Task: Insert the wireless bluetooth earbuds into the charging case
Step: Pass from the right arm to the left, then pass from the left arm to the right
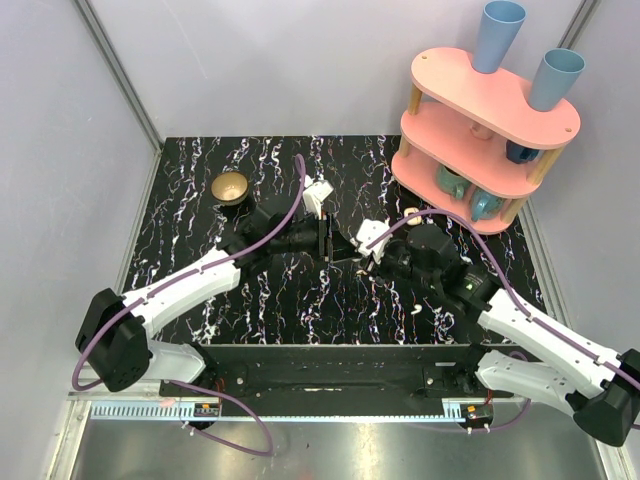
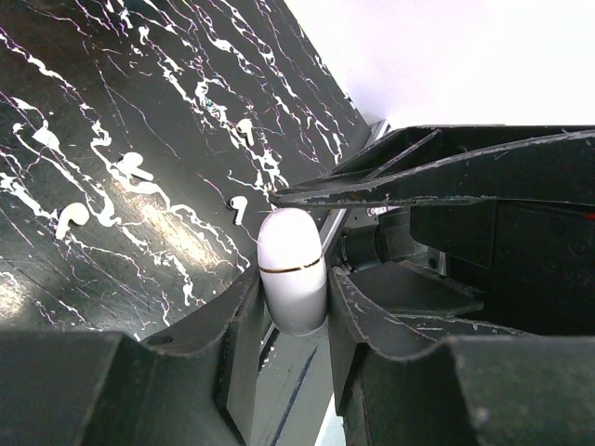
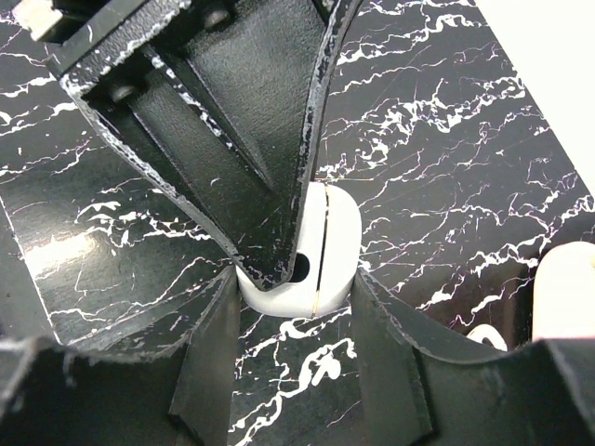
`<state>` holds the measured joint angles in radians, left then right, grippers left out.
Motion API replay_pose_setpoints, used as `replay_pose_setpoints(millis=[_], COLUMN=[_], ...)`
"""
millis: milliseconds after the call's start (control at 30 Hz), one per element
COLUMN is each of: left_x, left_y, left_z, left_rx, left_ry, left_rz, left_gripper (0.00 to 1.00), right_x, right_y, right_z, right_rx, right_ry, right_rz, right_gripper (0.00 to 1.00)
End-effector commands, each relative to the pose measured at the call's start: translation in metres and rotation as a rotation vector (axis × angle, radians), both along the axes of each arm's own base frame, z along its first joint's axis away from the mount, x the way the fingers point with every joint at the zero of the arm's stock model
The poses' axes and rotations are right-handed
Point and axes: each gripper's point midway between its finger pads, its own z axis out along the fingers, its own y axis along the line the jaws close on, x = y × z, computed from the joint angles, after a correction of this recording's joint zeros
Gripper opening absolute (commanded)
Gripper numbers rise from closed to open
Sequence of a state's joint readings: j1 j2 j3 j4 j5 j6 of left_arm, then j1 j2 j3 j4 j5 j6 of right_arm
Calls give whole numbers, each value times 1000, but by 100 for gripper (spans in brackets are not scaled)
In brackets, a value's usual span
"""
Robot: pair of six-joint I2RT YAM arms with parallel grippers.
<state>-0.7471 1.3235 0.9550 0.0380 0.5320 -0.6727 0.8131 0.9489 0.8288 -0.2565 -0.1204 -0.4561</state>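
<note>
Gripping case from both sides: left claw clamped tight, right claw part-open, pinching it. Earbuds loose on table.

The left arm reaches from its base at the near left, away and rightward to the centre. The right arm reaches from the near right, leftward to meet it. Both forearms lie low, and the wrists point at each other. The left gripper is clamped on the charging case, with a finger pressing each side. The right gripper grips the same case from the opposite end, its fingers seemingly touching both sides.
</note>
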Motion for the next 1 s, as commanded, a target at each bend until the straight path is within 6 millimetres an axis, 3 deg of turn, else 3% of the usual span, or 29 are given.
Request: replay_pose_setpoints(millis=[0,33,133,200,233,400,533,567,600,633,667,733,767,800,833,900,967], left_x=[-7,-7,0,4,12,29,33,32,30,21,18,5,3,-4,-11,-22,-27], left_y=[-7,-7,-1,7,13,42,73,77,79,84,86,94,96,100,102,108,108], left_z=[30,32,35,34,39,50,81,76,87,100,88,113,101,118,111,124,119], left_rx=[-63,-71,-61,-39,-32,26,-2,5,-39,-86,-85,-197,-198,-279,-302,-382,-391], left_ry=[-99,-115,-169,-212,-247,-442,-622,-655,-706,-755,-769,-859,-877,-935,-952,-1027,-1057], left_rz=[-70,-68,-21,22,79,220,349,351,363,359,355,367,366,380,367,372,352], left_gripper=[0,0,0,0,0,0,0,0,0,0,0,0,0,0,0,0,0], right_x=[7,6,1,-3,-5,-20,-22,-20,-16,-13,-12,-11,-11,-14,-11,-18,-18], right_y=[2,1,1,2,2,1,-2,-1,-2,2,4,14,19,24,30,40,47], right_z=[29,32,43,48,55,72,93,96,100,103,107,115,120,125,129,142,147], right_rx=[93,105,160,219,250,441,622,651,718,748,776,860,893,950,1008,1115,1200], right_ry=[-81,-85,-83,-37,-26,167,316,345,403,443,476,588,622,690,723,840,909], right_rz=[-40,-41,-40,-55,-62,-136,-233,-259,-320,-340,-346,-370,-359,-353,-345,-283,-236], right_gripper=[51,60,74,95,100,100,100,100,100,100,100,100,100,100,100,100,100])
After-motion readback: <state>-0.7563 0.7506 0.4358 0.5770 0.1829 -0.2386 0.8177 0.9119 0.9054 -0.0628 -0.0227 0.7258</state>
